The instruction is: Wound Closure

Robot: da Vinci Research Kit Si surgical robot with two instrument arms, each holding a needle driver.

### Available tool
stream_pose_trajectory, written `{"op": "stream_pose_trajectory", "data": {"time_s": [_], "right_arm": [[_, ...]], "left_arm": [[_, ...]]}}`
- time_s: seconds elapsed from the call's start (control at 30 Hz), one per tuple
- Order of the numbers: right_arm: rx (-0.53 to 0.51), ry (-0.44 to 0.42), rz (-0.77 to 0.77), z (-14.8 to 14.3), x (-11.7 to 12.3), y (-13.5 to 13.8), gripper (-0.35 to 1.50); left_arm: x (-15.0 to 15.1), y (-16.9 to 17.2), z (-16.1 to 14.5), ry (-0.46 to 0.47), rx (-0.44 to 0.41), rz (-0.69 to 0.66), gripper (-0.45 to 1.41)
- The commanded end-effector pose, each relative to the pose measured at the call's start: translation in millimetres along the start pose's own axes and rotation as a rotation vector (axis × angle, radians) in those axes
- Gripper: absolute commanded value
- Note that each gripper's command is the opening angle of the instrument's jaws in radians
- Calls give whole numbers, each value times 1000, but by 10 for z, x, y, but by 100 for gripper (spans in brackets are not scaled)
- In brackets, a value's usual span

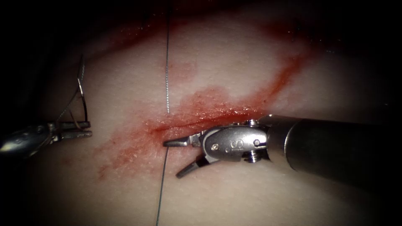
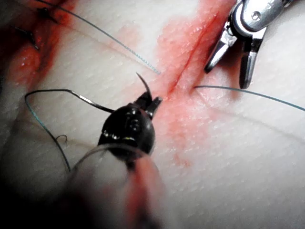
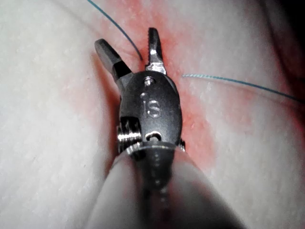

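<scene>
endoscope view: two claws over one tissue [image 1: 234, 62]. left claw [image 1: 86, 129], well left of the cut [image 1: 197, 121], is clamped on the needle [image 1: 81, 90], which curves up free of the tissue. right claw [image 1: 178, 158] hovers at the cut's left end, jaws apart, holding nothing. one thread [image 1: 167, 62] enters above the cut and leaves below it, passing just beside the right claw. red fluid [image 1: 209, 104] smears around the cut.

The curved needle [image 1: 82, 90] is held near one end by the left tool [image 1: 86, 129] at the left edge of the frame, clear of the tissue [image 1: 234, 67], arching upward. The thread [image 1: 167, 83] is seen crossing the red-stained cut [image 1: 197, 121] from top to bottom. The right tool [image 1: 178, 157] is spread open, empty, just beside the cut.
</scene>
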Motion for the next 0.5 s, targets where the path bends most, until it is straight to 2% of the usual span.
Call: {"op": "stream_pose_trajectory", "data": {"time_s": [0.03, 0.07, 0.1, 0.13, 0.17, 0.2, 0.23, 0.4, 0.5], "right_arm": [[-5, -4, 5, 17, -14, 3, 98], [-8, -7, 7, 20, -19, 4, 93], [-10, -10, 3, 23, -24, 5, 78], [-10, -10, 3, 23, -24, 5, 78], [-13, -9, 6, 24, -27, 5, 59], [-12, -10, 2, 25, -30, 4, 19], [-2, -5, -2, 24, -33, 2, -35], [14, 4, -4, 15, -30, -3, -35], [21, 14, 8, 4, -10, -12, -35]], "left_arm": [[-3, 1, 9, -3, -2, 0, -45], [-3, 1, 9, -3, -2, 0, -45], [-3, 1, 9, -3, -2, 0, -45], [-3, 1, 9, -3, -2, 0, -45], [-3, 1, 9, -3, -3, 0, -45], [-3, 1, 9, -3, -2, 0, -45], [-3, 1, 9, -3, -2, 0, -45], [-3, 1, 8, -2, -5, 0, -45], [-3, 1, 8, -2, -5, 0, -45]]}}
